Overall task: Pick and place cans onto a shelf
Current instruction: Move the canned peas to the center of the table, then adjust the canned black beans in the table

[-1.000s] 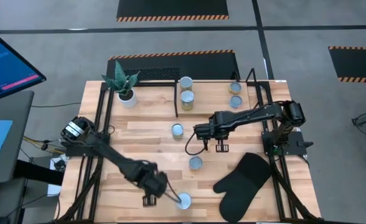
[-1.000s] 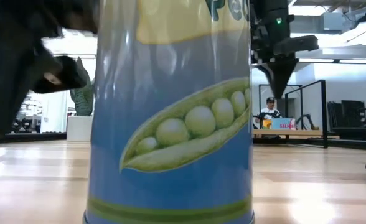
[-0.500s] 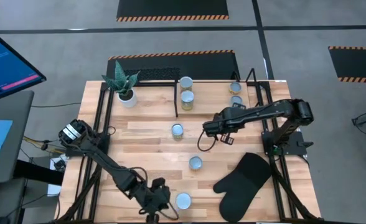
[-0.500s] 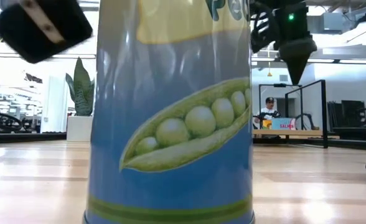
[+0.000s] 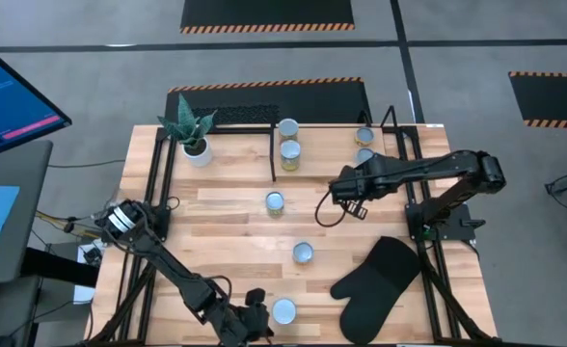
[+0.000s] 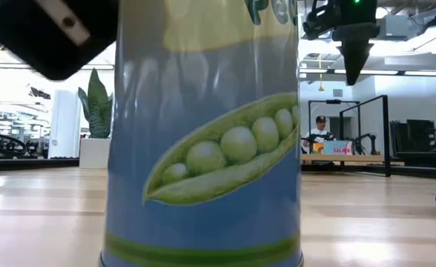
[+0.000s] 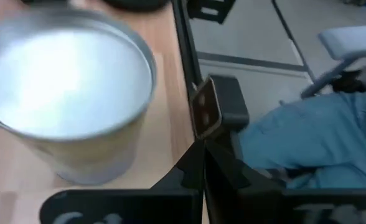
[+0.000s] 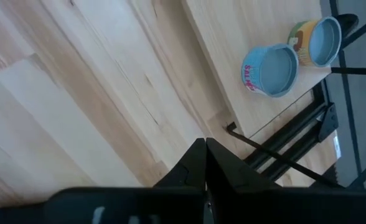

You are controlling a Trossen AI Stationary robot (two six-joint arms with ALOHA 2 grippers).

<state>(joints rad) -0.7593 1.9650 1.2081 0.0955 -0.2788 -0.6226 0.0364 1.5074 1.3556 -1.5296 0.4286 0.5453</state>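
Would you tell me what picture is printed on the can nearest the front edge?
A green pea pod on a blue label, clearest in the low view, on the can.

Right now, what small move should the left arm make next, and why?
Probably open the left gripper and ease it toward the pea can beside it. Its fingers look shut, it holds nothing, and that can stands at the table's front edge, off the shelf.

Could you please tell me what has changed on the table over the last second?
The left gripper drew back from the front can to the table's front edge; the can stays put. The right gripper moved back-right toward the shelf. The other cans kept their places.
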